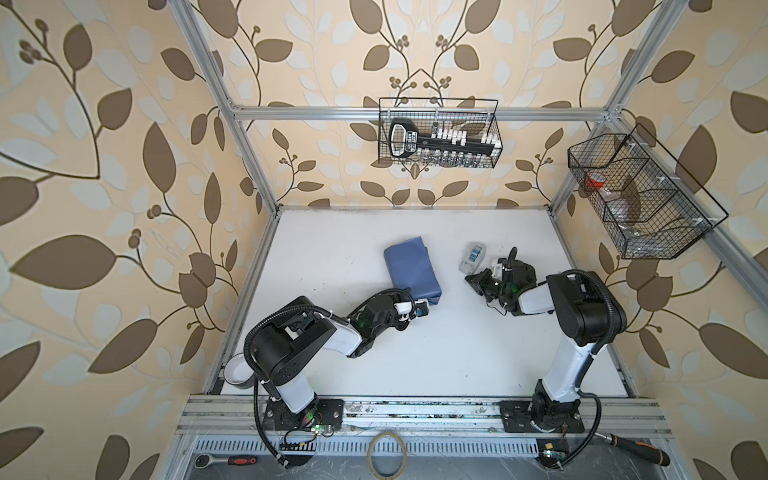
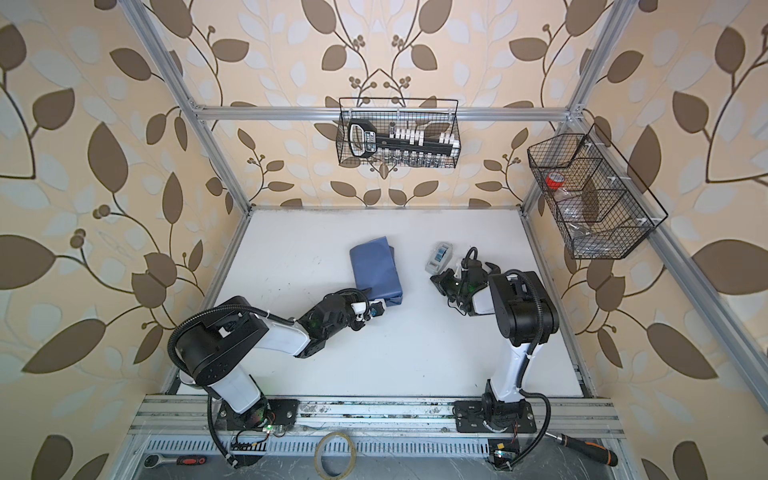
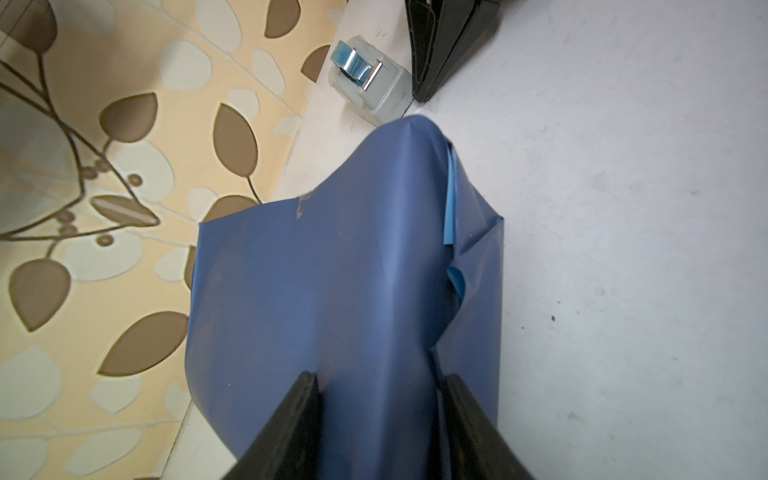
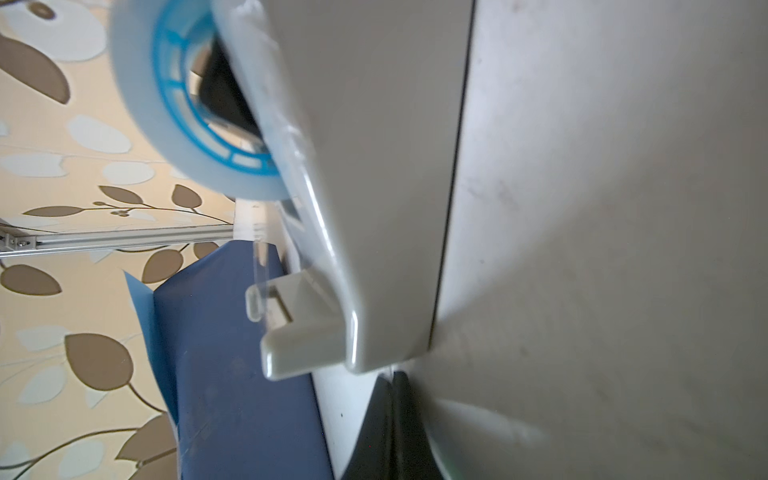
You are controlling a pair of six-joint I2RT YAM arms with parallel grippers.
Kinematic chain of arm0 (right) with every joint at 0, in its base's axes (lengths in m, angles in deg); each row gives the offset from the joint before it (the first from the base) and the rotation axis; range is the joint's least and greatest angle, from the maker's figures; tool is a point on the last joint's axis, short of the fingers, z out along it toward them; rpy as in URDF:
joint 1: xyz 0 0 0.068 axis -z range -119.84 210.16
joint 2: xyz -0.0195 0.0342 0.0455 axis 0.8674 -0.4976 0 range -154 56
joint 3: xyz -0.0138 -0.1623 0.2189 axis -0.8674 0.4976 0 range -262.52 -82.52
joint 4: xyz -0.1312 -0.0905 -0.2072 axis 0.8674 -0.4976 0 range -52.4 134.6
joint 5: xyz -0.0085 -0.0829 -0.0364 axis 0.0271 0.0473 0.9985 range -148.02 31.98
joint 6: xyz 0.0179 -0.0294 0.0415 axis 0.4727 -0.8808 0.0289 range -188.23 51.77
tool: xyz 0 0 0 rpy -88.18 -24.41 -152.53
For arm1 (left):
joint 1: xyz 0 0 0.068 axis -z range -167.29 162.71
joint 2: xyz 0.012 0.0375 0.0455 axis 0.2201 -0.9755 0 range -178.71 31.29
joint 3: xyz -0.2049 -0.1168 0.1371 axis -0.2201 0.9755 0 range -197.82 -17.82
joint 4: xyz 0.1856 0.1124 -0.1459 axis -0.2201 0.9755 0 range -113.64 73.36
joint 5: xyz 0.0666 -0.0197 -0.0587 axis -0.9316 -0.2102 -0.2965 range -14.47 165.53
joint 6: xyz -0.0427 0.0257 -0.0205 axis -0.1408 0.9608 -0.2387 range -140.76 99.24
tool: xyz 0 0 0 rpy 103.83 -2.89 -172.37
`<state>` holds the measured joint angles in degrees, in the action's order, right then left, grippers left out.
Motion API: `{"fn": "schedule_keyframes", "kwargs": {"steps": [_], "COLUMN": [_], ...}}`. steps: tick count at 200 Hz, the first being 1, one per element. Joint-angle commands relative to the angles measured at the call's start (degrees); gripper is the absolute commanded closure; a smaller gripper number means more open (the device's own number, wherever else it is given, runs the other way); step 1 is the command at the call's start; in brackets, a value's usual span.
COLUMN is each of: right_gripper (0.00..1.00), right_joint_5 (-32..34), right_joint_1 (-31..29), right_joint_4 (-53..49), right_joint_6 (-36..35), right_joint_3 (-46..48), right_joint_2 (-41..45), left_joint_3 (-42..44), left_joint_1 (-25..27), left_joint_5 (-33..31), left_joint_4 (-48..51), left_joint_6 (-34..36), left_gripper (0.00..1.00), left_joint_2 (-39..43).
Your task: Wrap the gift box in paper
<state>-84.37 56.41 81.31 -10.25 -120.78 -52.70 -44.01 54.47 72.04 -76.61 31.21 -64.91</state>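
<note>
Slate-blue paper (image 1: 409,266) bundled up — tape comes next.
The left pincer (image 3: 380,419), half-spread, clamps the paper's near end, likely pinning the folds; the gift box is hidden, presumably inside. The right pincer (image 1: 473,279), closed and empty, points at the tape dispenser (image 1: 472,257) just ahead.

Both top views overlook the table (image 1: 415,353); wrist views close.

no text legible, label on black tool rack (image 1: 457,143) in wire basket (image 1: 386,124) too blurred, tape dispenser (image 1: 472,257) print too small
</note>
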Motion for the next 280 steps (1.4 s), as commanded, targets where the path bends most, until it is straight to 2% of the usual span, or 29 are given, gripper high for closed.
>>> {"fn": "schedule_keyframes", "kwargs": {"steps": [1,25,75,109,128,157,205,239,280], "right_gripper": [1.0,1.0,1.0,1.0,1.0,1.0,1.0,1.0,1.0], "right_joint_5": [0.8,-0.4,-3.0,-5.4,-7.2,-7.8,-6.5,-7.0,-6.0], "right_joint_1": [0.2,0.6,-0.5,-6.6,-10.1,-16.3,-23.5,-25.3,-26.7], "right_joint_4": [-6.0,-6.2,-13.7,-17.7,-15.8,-11.9,-1.0,6.1,9.5], "right_joint_6": [-1.7,-5.1,-13.0,-20.9,-22.8,-24.3,-20.9,-17.9,-16.4], "right_joint_3": [0.7,2.7,9.8,13.2,14.9,15.1,14.9,14.2,12.0], "right_joint_2": [0.2,5.4,22.9,34.1,37.7,36.3,28.2,21.8,17.0], "left_joint_3": [0.4,0.4,0.0,-0.1,-0.1,-0.2,-0.2,-0.2,-0.1], "left_joint_1": [-1.0,-1.1,-1.0,-1.1,-1.0,-1.1,-1.1,-1.1,-1.1], "left_joint_5": [-1.4,-1.4,-1.4,-1.2,-1.1,-1.2,-1.3,-1.3,-1.2], "left_joint_4": [8.3,8.4,8.7,9.0,9.1,9.2,9.1,9.1,9.1], "left_joint_6": [1.3,1.2,1.1,1.1,1.0,1.0,0.9,0.9,0.8], "left_gripper": [0.52,0.52,0.52,0.52,0.52,0.52,0.52,0.52,0.53], "left_joint_2": [-1.6,-1.5,-1.8,-1.7,-1.9,-1.8,-2.0,-1.9,-1.8]}}
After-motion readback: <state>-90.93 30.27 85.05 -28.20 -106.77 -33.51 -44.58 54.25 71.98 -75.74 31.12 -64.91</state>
